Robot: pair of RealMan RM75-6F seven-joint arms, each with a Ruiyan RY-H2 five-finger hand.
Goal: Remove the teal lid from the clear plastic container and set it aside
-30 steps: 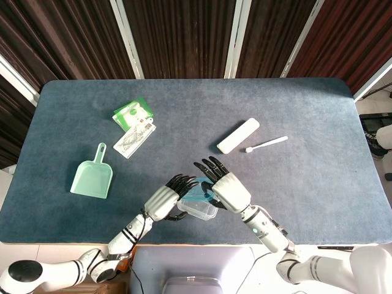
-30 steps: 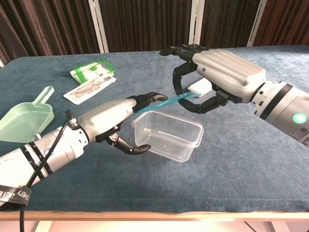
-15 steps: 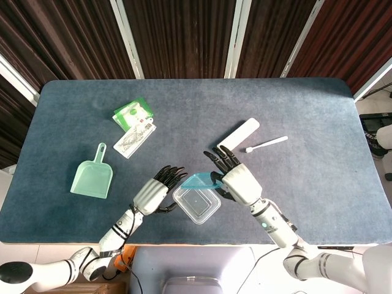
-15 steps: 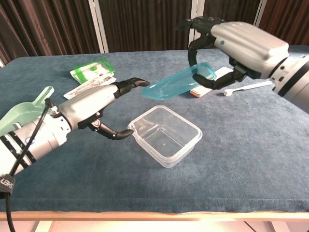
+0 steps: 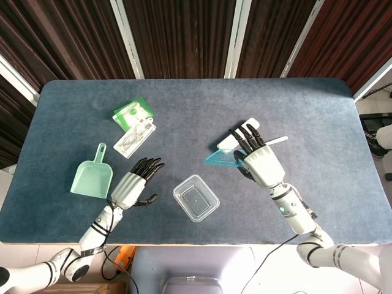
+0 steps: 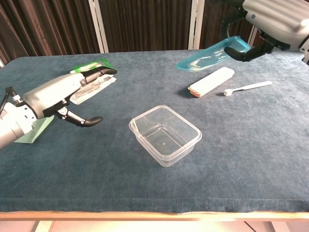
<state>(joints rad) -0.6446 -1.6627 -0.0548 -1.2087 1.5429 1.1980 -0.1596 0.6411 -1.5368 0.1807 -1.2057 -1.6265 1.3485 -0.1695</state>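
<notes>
My right hand (image 5: 264, 164) grips the teal lid (image 6: 212, 53) by one edge, holding it tilted in the air above the white case (image 6: 211, 80) and well clear of the clear container (image 6: 165, 135), which sits uncovered on the table (image 5: 318, 122). My left hand (image 5: 130, 187) hangs released beside the green scoop (image 5: 91, 176), fingers loosely spread, holding nothing. I judge the lifting is done and the setting aside is in hand. Next I need a bare patch of table away from the case and the white toothbrush (image 5: 267, 144), then lower and let go.
</notes>
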